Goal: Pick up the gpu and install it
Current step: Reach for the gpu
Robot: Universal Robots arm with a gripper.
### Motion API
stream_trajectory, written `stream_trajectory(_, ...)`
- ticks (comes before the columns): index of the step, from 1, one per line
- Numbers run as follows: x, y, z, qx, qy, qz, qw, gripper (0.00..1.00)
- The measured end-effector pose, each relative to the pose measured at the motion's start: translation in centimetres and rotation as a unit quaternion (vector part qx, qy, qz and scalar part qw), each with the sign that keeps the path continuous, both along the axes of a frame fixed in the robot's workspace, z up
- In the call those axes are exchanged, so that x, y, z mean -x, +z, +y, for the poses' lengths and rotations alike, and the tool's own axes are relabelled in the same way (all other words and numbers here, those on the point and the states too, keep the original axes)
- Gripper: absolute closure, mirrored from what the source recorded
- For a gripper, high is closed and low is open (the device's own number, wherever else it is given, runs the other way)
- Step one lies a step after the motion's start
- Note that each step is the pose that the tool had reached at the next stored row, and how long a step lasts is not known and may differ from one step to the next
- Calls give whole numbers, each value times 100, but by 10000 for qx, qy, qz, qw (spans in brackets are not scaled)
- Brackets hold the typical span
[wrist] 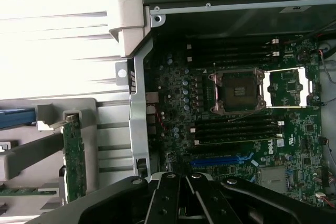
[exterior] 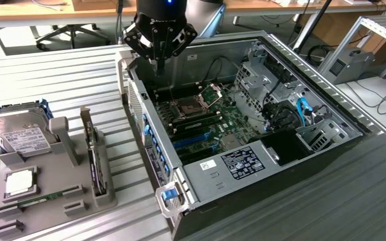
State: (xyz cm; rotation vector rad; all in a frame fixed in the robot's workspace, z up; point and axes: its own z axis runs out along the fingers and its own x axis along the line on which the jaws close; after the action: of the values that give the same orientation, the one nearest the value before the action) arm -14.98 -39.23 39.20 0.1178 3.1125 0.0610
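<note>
**Empty gripper over the open case, card waiting in its rack**

The black gripper [exterior: 158, 69] hung above the open black-and-silver computer case [exterior: 154, 131], over the green motherboard [exterior: 210, 120], with its fingers [wrist: 169, 192] pressed together and nothing between them. The gpu [exterior: 98, 168], a thin dark card with a silver end bracket, stood on edge in the grey plastic holder [exterior: 59, 134] on the table at the exterior view's left, well apart from the gripper and just beside the silver boxy hard drive [exterior: 20, 136].

To my eye the pick-up had not begun. A good grasp would need the fingers spread, squared to the card's long upper edge and clear of the bracket, with the lift going straight up so the card would not bind in its groove.

Seen edge-on, the card's fan face could not be made out, and its lower edge sat sunk in the holder. In the wrist view the gripper's own body showed just below the blue expansion slot [wrist: 220, 160].
</note>
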Motion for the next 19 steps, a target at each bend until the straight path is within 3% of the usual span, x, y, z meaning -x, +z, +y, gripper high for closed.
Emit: stream_trajectory(19,40,-1,0,0,0,0,10000,89)
